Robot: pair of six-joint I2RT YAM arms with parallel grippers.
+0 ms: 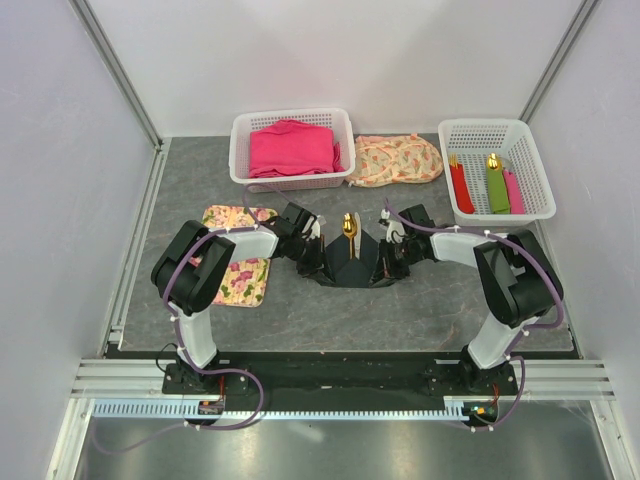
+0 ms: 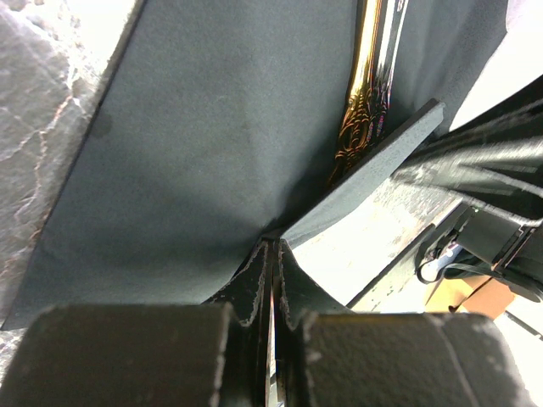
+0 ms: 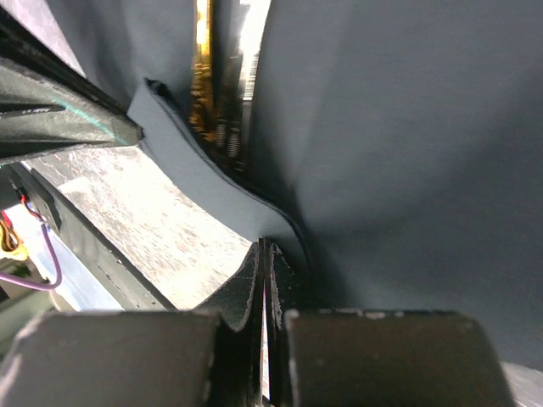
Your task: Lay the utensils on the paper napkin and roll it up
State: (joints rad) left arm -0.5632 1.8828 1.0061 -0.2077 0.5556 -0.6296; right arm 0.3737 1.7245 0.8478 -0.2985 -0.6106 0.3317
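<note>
The black paper napkin [image 1: 352, 264] lies at the table's middle with its near edge lifted. The utensils [image 1: 349, 227] rest along its centre, a gold head sticking out at the far end. My left gripper [image 1: 318, 255] is shut on the left part of the napkin's near edge, and my right gripper [image 1: 388, 258] is shut on the right part of that edge. In the left wrist view the fingertips [image 2: 276, 243] pinch the dark sheet [image 2: 212, 127], with a gold handle [image 2: 365, 102] beyond. The right wrist view shows the same pinch [image 3: 265, 244] on the sheet [image 3: 407, 127], beside gold handles [image 3: 202, 76].
A floral mat [image 1: 240, 270] lies under the left arm. At the back stand a white basket [image 1: 240, 135] of pink cloth, a floral cloth [image 1: 395, 158], and a white basket [image 1: 530, 165] holding red, green and pink napkin rolls.
</note>
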